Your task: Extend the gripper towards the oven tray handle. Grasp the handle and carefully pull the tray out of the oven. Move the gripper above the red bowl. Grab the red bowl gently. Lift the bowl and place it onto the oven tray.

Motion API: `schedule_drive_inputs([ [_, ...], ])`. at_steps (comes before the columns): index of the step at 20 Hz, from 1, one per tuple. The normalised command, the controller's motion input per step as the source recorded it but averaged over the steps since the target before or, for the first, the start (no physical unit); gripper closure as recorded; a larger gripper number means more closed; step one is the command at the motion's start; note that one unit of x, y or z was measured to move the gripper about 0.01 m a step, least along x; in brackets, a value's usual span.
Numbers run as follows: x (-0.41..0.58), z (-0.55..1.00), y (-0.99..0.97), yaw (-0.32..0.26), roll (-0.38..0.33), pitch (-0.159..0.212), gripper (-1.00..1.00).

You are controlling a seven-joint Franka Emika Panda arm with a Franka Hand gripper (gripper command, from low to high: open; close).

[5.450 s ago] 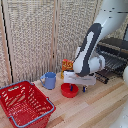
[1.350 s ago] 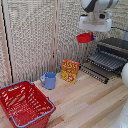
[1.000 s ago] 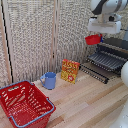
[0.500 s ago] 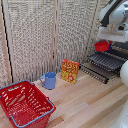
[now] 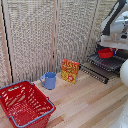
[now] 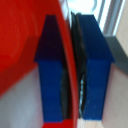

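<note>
Fingers (image 6: 95,70) pinching red bowl (image 5: 105,52) rim, over oven tray (image 5: 111,63)

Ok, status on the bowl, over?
Gripper shut on red bowl's rim. Bowl low over oven tray, tray pulled out; contact can't be told. Nothing in the way.

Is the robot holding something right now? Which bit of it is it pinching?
Yes. The gripper holds the red bowl by its rim: the wrist view shows the thin red edge squeezed between the two blue jaws, above the oven tray.
</note>
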Motion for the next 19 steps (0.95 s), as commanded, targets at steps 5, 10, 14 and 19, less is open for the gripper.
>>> schedule_drive_inputs([
  [5, -0.009, -0.06, -0.06, -0.058, 0.000, -0.030, -1.00],
  [10, -0.047, 0.01, 0.00, -0.054, -0.003, -0.044, -1.00],
  [14, 0.064, 0.33, 0.00, -0.069, -0.001, -0.044, -1.00],
  [19, 0.110, 0.63, 0.02, -0.127, 0.000, -0.010, -1.00],
])
